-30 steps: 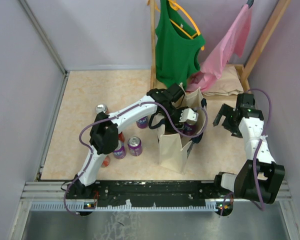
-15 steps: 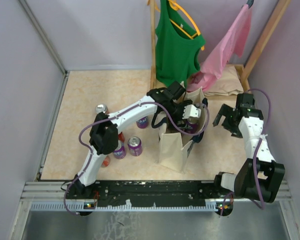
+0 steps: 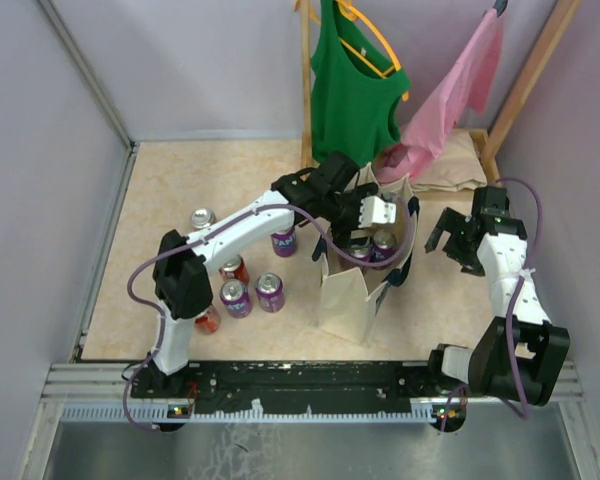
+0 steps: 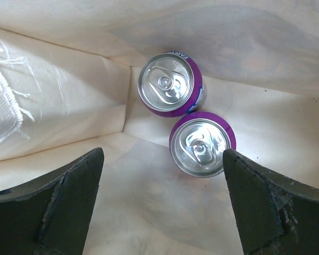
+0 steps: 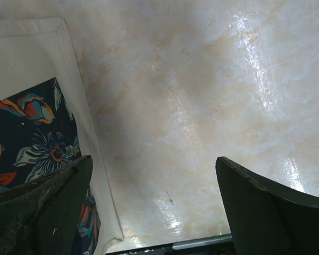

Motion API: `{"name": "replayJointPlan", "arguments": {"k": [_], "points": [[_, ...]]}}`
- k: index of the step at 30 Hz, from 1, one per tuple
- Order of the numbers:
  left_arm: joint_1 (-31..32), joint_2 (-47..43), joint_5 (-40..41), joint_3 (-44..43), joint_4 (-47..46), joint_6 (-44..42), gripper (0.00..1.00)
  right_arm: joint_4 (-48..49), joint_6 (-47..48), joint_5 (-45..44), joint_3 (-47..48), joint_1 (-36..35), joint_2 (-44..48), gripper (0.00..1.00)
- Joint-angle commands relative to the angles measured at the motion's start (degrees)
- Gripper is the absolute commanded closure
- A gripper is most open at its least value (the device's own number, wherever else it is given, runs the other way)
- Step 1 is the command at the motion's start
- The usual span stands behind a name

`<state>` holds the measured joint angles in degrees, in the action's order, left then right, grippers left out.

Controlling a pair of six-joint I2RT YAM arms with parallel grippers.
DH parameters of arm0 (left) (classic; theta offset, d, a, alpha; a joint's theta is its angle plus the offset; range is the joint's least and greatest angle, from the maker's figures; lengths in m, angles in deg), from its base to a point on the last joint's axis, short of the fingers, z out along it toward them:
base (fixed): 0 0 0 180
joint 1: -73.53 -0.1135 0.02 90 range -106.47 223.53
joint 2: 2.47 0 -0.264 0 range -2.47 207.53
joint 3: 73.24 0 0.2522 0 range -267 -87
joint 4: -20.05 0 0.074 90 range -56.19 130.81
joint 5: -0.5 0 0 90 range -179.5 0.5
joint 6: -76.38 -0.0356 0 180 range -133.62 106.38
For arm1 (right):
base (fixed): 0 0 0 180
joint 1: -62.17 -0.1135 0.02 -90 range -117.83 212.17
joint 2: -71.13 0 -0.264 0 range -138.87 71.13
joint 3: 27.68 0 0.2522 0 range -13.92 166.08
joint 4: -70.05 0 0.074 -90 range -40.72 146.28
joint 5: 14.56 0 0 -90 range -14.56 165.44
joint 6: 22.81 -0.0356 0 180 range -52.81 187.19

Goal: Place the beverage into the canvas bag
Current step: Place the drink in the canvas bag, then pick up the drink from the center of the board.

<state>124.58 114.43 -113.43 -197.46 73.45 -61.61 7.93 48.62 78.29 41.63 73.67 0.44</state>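
Note:
The cream canvas bag (image 3: 348, 292) with navy handles stands upright at mid-table. Two purple beverage cans (image 3: 360, 245) (image 3: 383, 243) stand side by side on its floor; in the left wrist view they are one can (image 4: 171, 83) and another can (image 4: 202, 146), tops up. My left gripper (image 3: 376, 212) hovers above the bag's mouth. Its jaws are spread wide, and the left gripper (image 4: 162, 155) holds nothing. To the right of the bag my right gripper (image 3: 454, 241) hangs open over bare tabletop, and the wrist view shows the right gripper (image 5: 154, 162) empty.
Several more cans stand left of the bag: purple ones (image 3: 270, 291) (image 3: 236, 297) (image 3: 284, 241), a silver-topped one (image 3: 202, 217) and red ones (image 3: 234, 268). A green tank top (image 3: 352, 95) and pink garment (image 3: 450, 100) hang on a wooden rack behind. Floral cloth (image 5: 26, 133) lies by the right gripper.
My left gripper has opened wide and lifted up out of the bag toward the back; a second can now stands inside. The right arm has not moved.

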Motion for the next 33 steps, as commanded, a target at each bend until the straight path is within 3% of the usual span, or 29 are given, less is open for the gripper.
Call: {"name": "replayJointPlan", "arguments": {"k": [1,6,10,13,16,20,28,33], "points": [[-0.7,-2.9,1.2,1.1,-3.5,4.0,0.03,1.4,-0.1,1.0,1.8,0.7,0.5,0.01],[-5.1,-5.8,1.4,-2.7,-14.1,15.7,0.06,1.2,0.0,0.6,2.5,0.7,0.5,0.01],[-12.5,-10.1,-1.3,-3.0,-23.9,29.4,0.07,0.9,0.0,-0.2,3.8,0.7,0.3,0.01],[-18.9,-12.0,-0.6,-2.5,-25.9,36.4,0.09,0.6,-0.1,-0.9,4.6,0.7,0.4,0.01],[-24.7,-12.4,1.0,-1.4,-21.4,37.9,0.09,0.6,-0.5,-1.6,4.6,0.7,0.6,0.01],[-27.5,-13.6,4.5,4.9,-14.8,35.3,0.08,0.8,-1.2,-1.8,4.3,0.7,0.9,0.01],[-27.9,-11.8,5.6,9.5,0.0,34.7,0.07,1.2,-1.5,-1.8,3.5,0.7,0.9,0.01],[-26.3,-10.1,3.1,12.7,3.2,30.2,0.03,1.7,-1.5,-1.3,3.1,0.7,0.8,0.01]]}}
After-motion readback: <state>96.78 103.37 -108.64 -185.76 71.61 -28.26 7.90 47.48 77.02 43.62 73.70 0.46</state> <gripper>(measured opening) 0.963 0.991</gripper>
